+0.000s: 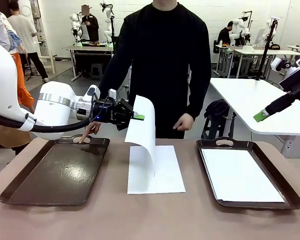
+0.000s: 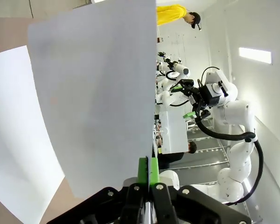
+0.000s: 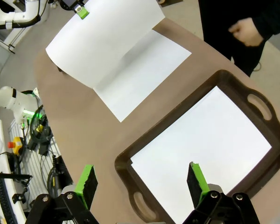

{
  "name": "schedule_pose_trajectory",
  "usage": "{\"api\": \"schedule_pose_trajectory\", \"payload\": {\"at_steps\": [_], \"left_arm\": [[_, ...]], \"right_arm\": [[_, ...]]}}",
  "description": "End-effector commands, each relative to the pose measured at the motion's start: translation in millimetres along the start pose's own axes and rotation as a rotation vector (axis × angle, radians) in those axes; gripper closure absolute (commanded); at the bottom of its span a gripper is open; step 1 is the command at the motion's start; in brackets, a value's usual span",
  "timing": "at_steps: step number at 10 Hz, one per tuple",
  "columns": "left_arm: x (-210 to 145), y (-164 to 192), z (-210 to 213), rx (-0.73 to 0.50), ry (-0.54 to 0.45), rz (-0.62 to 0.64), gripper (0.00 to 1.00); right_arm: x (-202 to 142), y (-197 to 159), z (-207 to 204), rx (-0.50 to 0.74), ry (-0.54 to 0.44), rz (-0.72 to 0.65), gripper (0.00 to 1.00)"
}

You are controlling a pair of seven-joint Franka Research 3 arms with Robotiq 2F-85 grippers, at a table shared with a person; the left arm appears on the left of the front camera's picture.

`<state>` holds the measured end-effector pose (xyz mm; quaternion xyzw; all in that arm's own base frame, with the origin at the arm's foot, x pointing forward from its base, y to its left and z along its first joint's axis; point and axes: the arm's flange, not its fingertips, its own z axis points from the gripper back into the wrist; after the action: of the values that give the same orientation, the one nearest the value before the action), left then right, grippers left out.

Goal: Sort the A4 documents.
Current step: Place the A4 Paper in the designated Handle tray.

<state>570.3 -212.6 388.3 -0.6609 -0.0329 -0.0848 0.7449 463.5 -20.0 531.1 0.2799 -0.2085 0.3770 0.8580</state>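
white a4 sheets lie in two places. a loose stack point(image 1: 162, 175) rests flat on the brown surface point(image 1: 140, 220), in the middle, between the two trays. its top sheet point(image 1: 142, 122) is raised by one edge and curls upward and over, standing nearly upright, while its lower part meets the stack along the left side. the left gripper point(image 1: 138, 117), reaching in from the left, is clenched on that raised edge. in the left wrist view its two green pads point(image 2: 142, 170) press together with the paper's rim pinched between them.

more sheets point(image 1: 240, 175) lie flat inside the right tray point(image 1: 250, 205), squared to it and covering most of its floor. the left tray point(image 1: 60, 172) is dark brown and glossy, with a handle slot in its far rim.

the right gripper point(image 1: 262, 116) hangs in the air at the right, well above the surface and apart from everything on it. in the right wrist view its fingers are spread wide, released, gripping nothing, with the paper in the right tray below them.

a person in a black top stands at the far side. one hand point(image 1: 90, 131) reaches down to the far rim of the left tray, a fingertip at the handle slot. the other hand point(image 1: 183, 121) hangs loosely curled beyond the far edge of the surface, apart from the paper.
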Motion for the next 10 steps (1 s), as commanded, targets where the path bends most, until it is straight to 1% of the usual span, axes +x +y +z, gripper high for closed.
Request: {"api": "schedule_pose_trajectory", "payload": {"at_steps": [1,8,9,10], "left_arm": [[-0.6,-0.1,-2.3,-0.013,-0.007,0.012,1.0],[-0.4,0.5,-0.1,0.0,0.0,0.001,0.99],[-14.7,-22.9,16.8,-0.062,-0.046,-0.06,0.99],[-34.6,-46.9,33.8,-0.071,-0.077,-0.125,0.99]], "right_arm": [[0.5,0.2,-0.8,-0.004,-0.004,0.0,0.0],[0.5,0.2,-0.8,-0.004,-0.004,0.0,0.0],[0.5,0.2,-0.8,-0.004,-0.004,0.0,0.0],[0.5,0.2,-0.8,-0.004,-0.004,0.0,0.0]]}}
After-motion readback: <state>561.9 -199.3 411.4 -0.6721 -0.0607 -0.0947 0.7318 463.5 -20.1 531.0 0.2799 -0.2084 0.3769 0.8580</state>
